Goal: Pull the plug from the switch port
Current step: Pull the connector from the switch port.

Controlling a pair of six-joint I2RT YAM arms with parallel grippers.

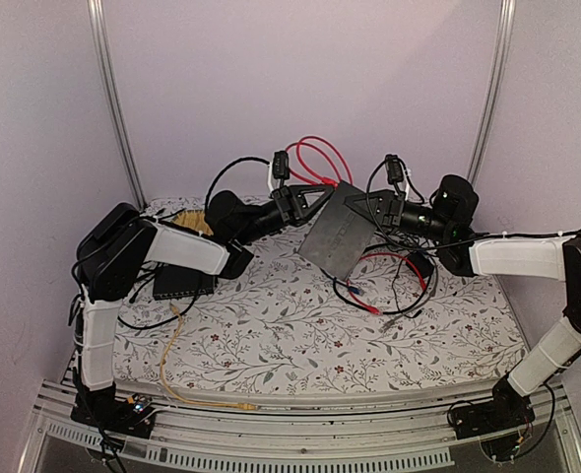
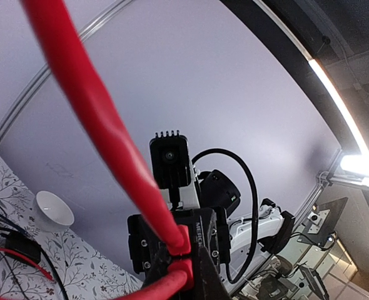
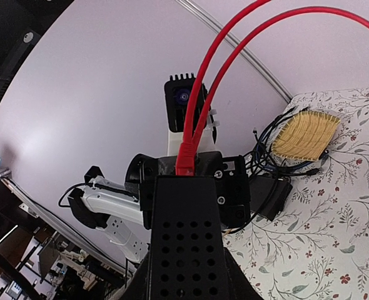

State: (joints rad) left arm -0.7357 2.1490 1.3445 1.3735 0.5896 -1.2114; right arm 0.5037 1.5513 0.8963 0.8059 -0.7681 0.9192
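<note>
Two red plugs (image 3: 186, 164); perforated black box (image 3: 184, 250).

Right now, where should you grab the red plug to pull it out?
Probably pinch the red plug by its stiff body, at the black box edge, not the bendy cable. Come from the left, in line with it, because it sticks straight out that way.

Pale lilac walls (image 1: 300, 79) and metal corner posts (image 1: 116, 99) enclose a floral-clothed table (image 1: 271, 345) under a bright strip light (image 2: 334, 103).
</note>
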